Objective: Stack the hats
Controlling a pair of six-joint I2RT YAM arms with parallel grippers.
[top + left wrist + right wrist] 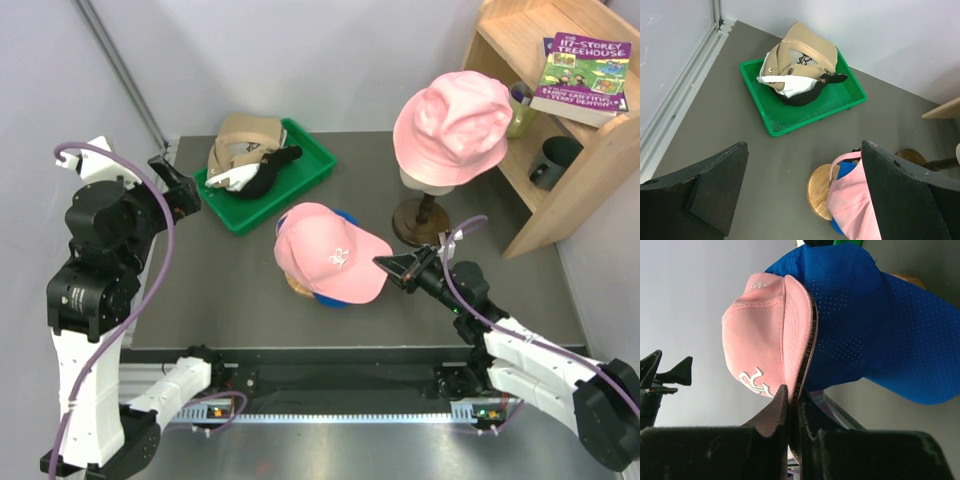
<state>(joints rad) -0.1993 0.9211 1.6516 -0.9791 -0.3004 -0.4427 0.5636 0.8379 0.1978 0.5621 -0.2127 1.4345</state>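
At the table's middle, from above, the right gripper (pixel 385 265) pinches the pink cap (pixel 325 250) by its peak, probably to square it over the blue cap (pixel 333 300) beneath. From the left wrist, the left gripper (pixel 804 150) gapes wide toward the green tray (pixel 756 97) holding the tan cap (pixel 802 52), likely next. The right wrist shows its fingers (pixel 771 415) pressed together on the peak's edge.

One pink cap (pixel 325 250), one blue cap (pixel 865 315), one tan cap (pixel 802 52), one white cap (pixel 787 86) and one black cap (pixel 802 99) make five. There is one green tray (pixel 312 165) and one pink bucket hat (pixel 452 125). Also one green mug (pixel 520 112) and one dark cup (pixel 553 160).
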